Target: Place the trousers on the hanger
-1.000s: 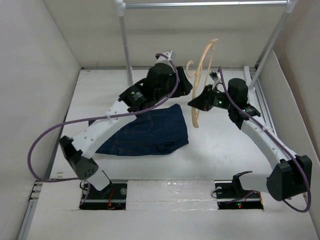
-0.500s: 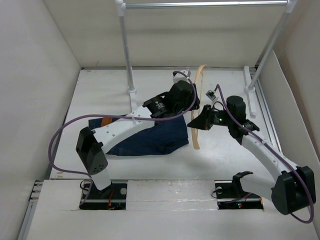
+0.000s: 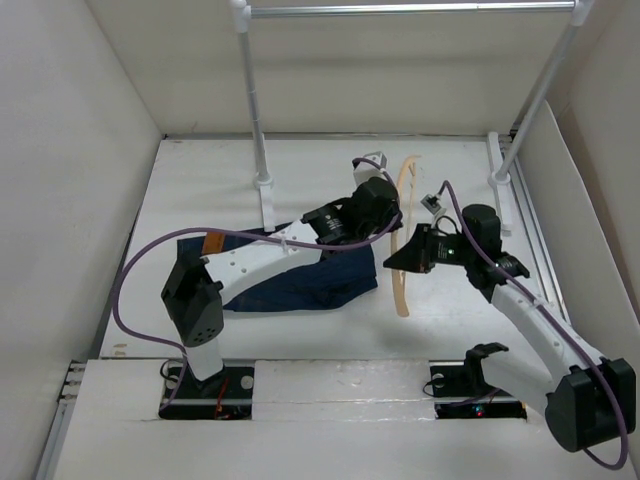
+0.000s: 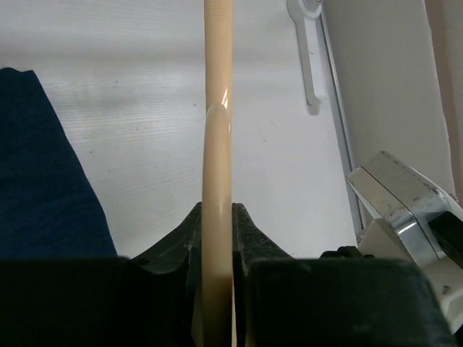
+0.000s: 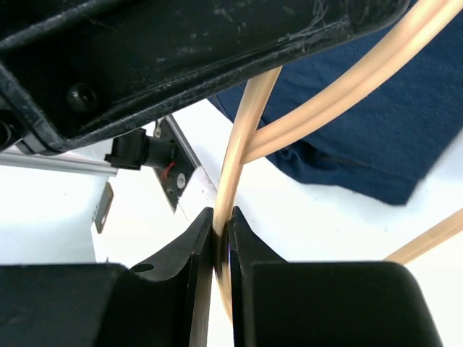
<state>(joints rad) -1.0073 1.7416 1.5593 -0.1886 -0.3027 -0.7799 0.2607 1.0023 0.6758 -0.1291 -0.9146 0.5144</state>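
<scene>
The trousers [image 3: 300, 272] lie folded on the white table, left of centre, with the tan patch [image 3: 213, 241] at their far left end. The hanger [image 3: 404, 192] stands edge-on just right of them, lifted off the table. My left gripper [image 3: 396, 207] is shut on its upper part; in the left wrist view the hanger [image 4: 217, 144] runs straight up between the left gripper's [image 4: 217, 211] jaws. My right gripper [image 3: 397, 262] is shut on it lower down; in the right wrist view the right gripper [image 5: 221, 215] pinches a thin hanger limb [image 5: 242, 137], with the trousers [image 5: 376, 130] behind.
A silver rail [image 3: 400, 9] spans the back on two posts, one to the left [image 3: 255, 110] and one to the right [image 3: 535, 100]. The right post's foot [image 4: 307, 58] lies beyond the hanger. White walls close in both sides. A purple cable [image 3: 125, 275] loops off the left arm.
Both grippers have moved toward the front and down with the hanger. The hanger has stayed nearly edge-on. The left arm still reaches across the trousers.
</scene>
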